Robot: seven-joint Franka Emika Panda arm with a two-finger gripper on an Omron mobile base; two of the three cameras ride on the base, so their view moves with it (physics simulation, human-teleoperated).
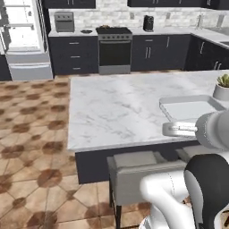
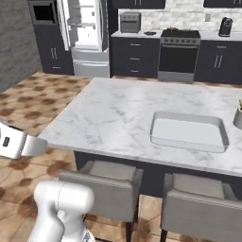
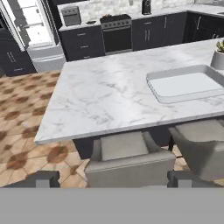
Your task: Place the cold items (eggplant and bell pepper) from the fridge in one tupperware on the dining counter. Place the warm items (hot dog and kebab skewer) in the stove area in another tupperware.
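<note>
Here the end effector (image 3: 112,178) is held released and empty, its fingertips (image 3: 43,178) spread wide above the stools (image 3: 129,157), aimed toward the marble table (image 1: 116,107). A shallow tupperware (image 2: 189,131) is seen on the table's right part; the fridge (image 1: 24,40) stands open beyond.

One tray (image 2: 188,132), two stools (image 3: 127,159), one potted plant (image 1: 222,86), one stove (image 1: 114,50), one open fridge (image 2: 87,35), one toaster oven (image 1: 64,21)
</note>
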